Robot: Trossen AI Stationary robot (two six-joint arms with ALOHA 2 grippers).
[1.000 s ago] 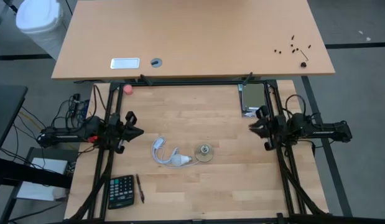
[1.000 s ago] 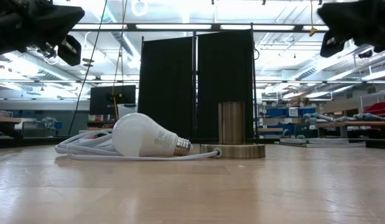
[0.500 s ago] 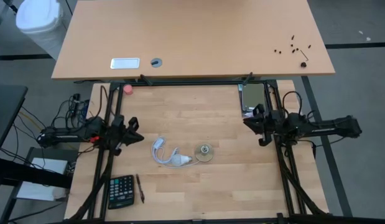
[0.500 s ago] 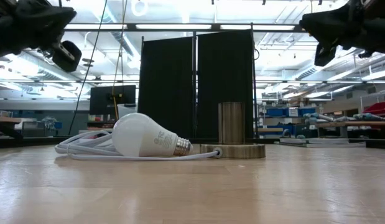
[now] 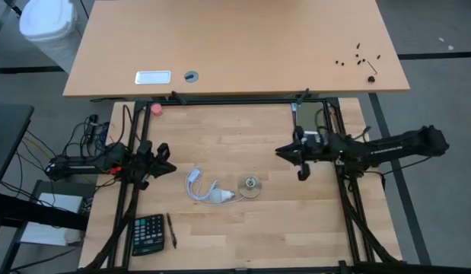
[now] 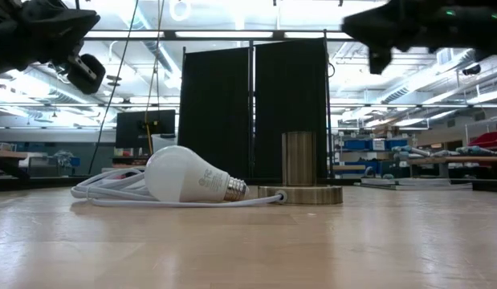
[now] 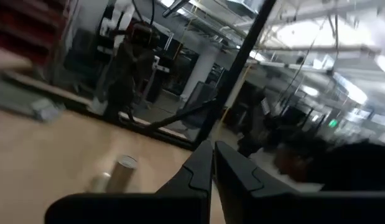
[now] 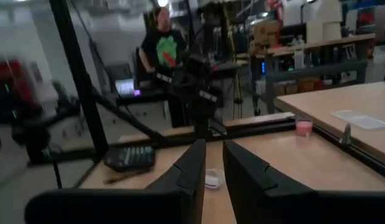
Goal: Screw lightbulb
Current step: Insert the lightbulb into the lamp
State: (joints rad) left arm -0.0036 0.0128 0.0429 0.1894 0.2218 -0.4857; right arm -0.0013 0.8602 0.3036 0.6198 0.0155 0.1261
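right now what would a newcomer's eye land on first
The white lightbulb lying on its side mid-table, on a coil of white cord, beside a metal cylinder on a round base. Next, the right claw, slightly open, reaching in above the table, while the left claw waits shut at the left edge.

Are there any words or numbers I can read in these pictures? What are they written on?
None can be read.
Lightbulb: small grey print near its screw base, too small to read.
Calculator: rows of keys, their markings too small to read.
White label plate on the far table: nothing readable on it.
Person's shirt, behind the table: a red and green picture, no words readable.
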